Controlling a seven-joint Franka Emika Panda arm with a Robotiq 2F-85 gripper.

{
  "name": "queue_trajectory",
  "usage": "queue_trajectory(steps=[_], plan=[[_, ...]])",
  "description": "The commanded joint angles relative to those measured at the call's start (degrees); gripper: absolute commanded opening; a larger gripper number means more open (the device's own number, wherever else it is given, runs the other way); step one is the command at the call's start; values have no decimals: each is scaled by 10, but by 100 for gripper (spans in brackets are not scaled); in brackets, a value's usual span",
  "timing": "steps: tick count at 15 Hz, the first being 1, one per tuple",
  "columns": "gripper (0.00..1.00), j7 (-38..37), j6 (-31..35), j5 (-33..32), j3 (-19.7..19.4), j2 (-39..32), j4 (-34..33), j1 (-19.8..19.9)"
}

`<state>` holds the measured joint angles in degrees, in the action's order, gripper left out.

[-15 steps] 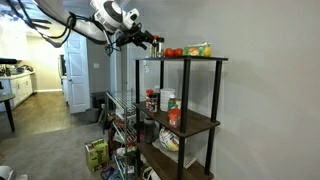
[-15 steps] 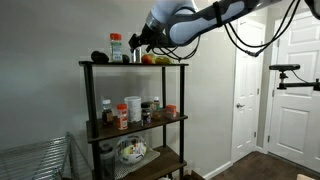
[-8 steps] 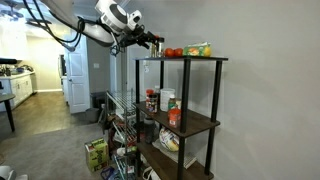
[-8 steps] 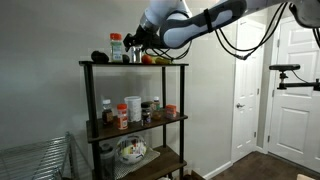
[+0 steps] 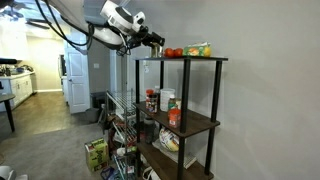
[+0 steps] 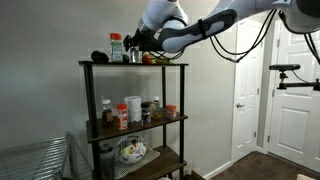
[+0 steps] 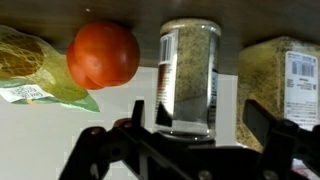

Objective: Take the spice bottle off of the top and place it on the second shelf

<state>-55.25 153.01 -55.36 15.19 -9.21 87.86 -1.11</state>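
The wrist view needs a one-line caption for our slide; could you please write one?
Open end effector facing the spice bottle, a tomato beside it.

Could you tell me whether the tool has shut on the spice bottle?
No; the wrist view shows the tool open, with gaps either side of the spice bottle.
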Motion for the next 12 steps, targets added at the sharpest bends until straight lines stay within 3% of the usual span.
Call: queue_trajectory(steps=[1,4,5,12], plan=[[100,-59,-10,-52,-8,-11,-20,-10],[100,-83,-10,-71,-7,-13,-21,-10],[78,-85,-7,-72,-6,-13,-19,-10],[34,-97,-3,-76,-6,-12,-16,-11]])
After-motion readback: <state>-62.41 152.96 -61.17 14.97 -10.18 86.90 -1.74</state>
